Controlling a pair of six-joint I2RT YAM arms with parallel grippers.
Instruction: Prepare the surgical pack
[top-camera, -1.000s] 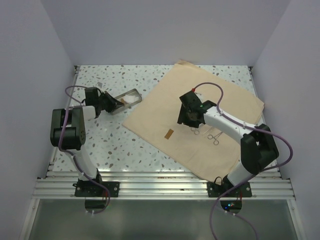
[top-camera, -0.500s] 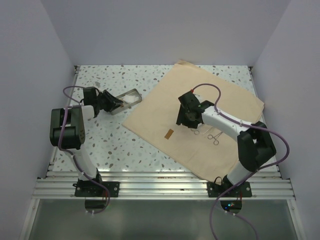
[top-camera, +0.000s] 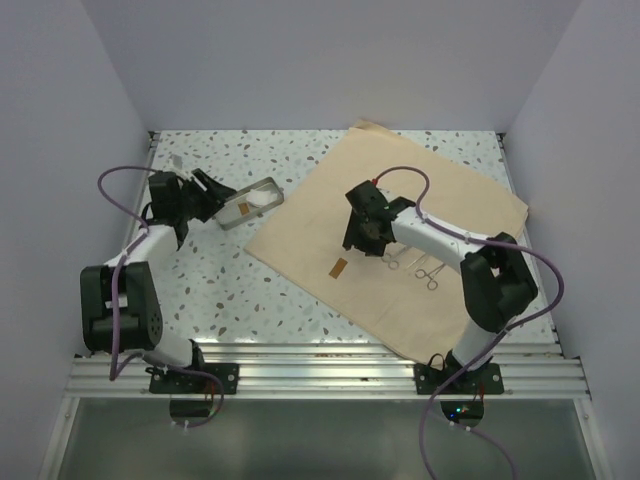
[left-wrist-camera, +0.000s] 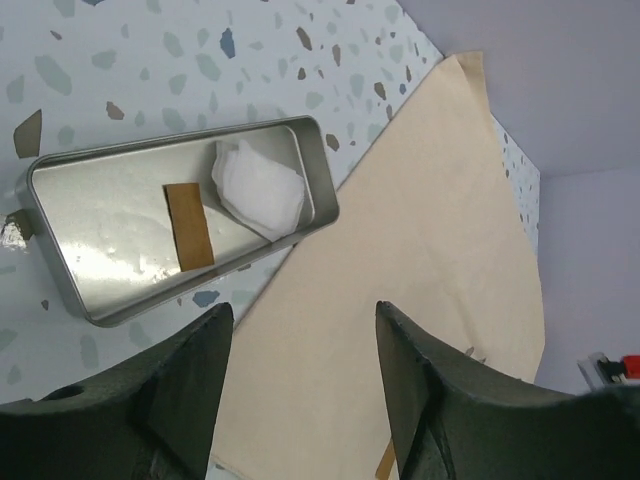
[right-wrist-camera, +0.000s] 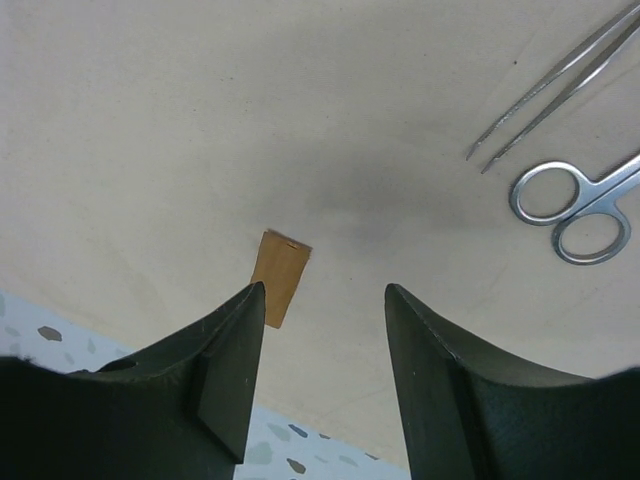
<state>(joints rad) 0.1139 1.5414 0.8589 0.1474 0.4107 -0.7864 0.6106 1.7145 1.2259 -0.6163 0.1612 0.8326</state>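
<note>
The surgical pack's tan cloth sheet lies flat on the speckled table, nothing wrapped in it. A small steel tray sits off the sheet's left corner, holding white gauze and a brown strip. My left gripper hovers just left of the tray, open and empty. Over the sheet's left part, my right gripper is also open with nothing between its fingers. A second brown strip lies just beyond its left fingertip. Tweezers and scissors rest on the sheet.
White walls enclose the table on three sides. The sheet's far right corner reaches close to the right wall. Speckled table surface shows in front of the tray. A slotted metal rail runs along the near edge.
My left gripper opened, released the brown strip in the tray and drew back to the left, its arm swinging left. My right gripper shifted slightly left toward the other brown strip.
</note>
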